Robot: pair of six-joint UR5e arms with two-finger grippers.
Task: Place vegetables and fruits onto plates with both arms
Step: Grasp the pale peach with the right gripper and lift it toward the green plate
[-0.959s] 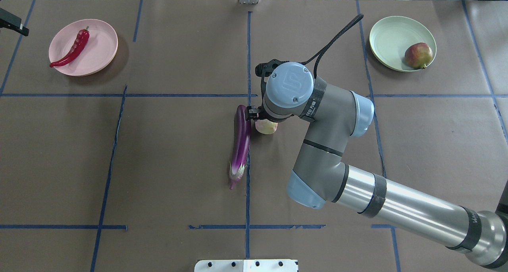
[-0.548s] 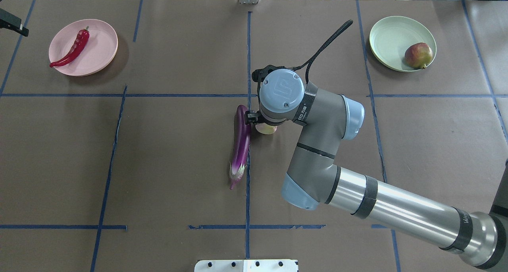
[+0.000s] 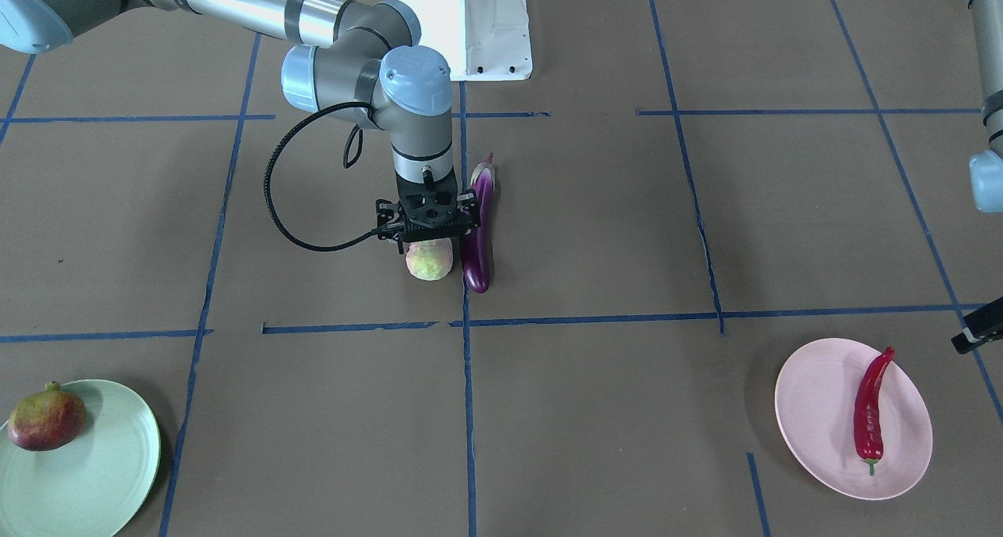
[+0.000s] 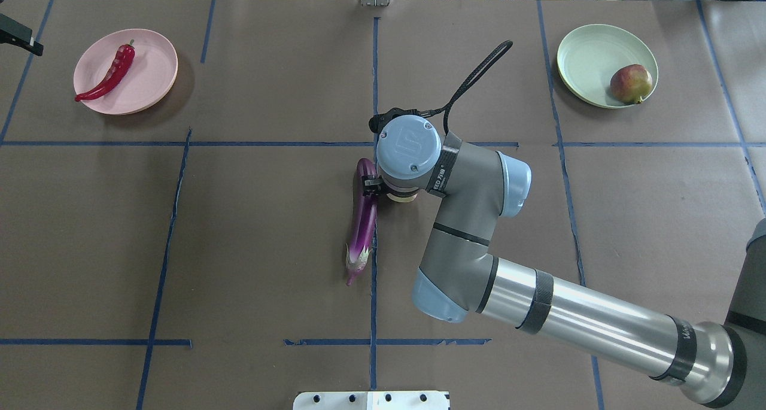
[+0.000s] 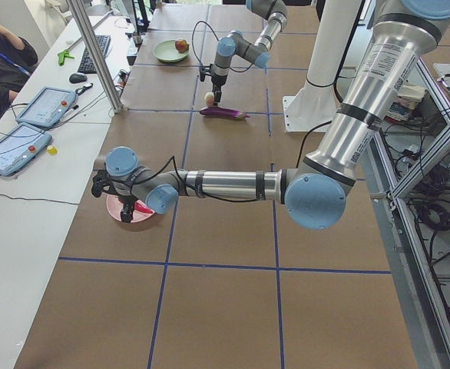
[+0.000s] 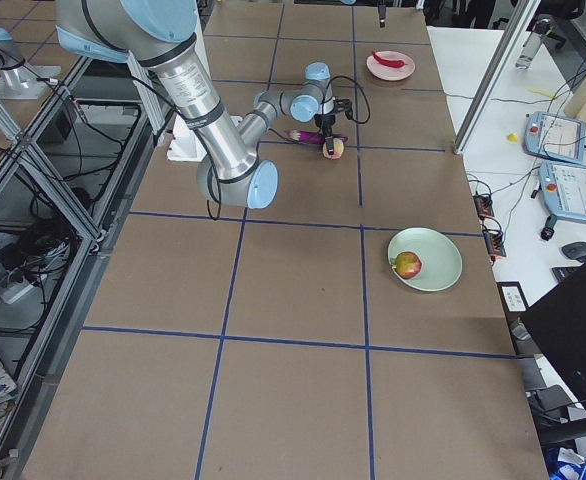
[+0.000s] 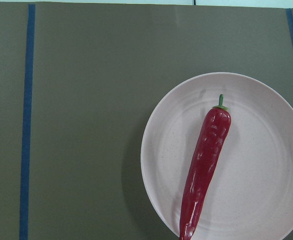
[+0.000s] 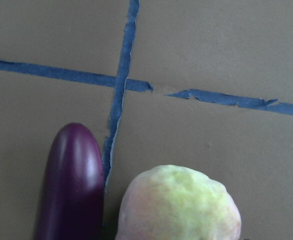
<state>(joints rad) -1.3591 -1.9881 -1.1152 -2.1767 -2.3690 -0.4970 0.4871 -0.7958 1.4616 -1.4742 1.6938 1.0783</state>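
My right gripper (image 3: 429,239) hangs straight down over the pale peach-like fruit (image 3: 429,260), open, with its fingers at the fruit's top. The purple eggplant (image 4: 364,224) lies right beside the peach, and one finger (image 4: 371,185) touches its side. The right wrist view shows the peach (image 8: 179,205) and the eggplant tip (image 8: 71,185) close below. The red chili (image 4: 111,75) lies on the pink plate (image 4: 149,69). The dark red fruit (image 4: 630,83) sits on the mint green plate (image 4: 589,57). My left gripper (image 3: 975,335) hovers by the pink plate; it is wide open.
Blue tape lines (image 4: 374,69) cross the brown table cover. The white base block (image 3: 470,27) stands at the robot's edge of the table. The right arm's black cable (image 3: 274,200) loops out beside the wrist. Operator desks with tablets (image 5: 25,131) run along the far side.
The right wrist has moved left and further over the peach, hiding most of it from above. The eggplant, the plates, the chili and the dark red fruit have not moved.
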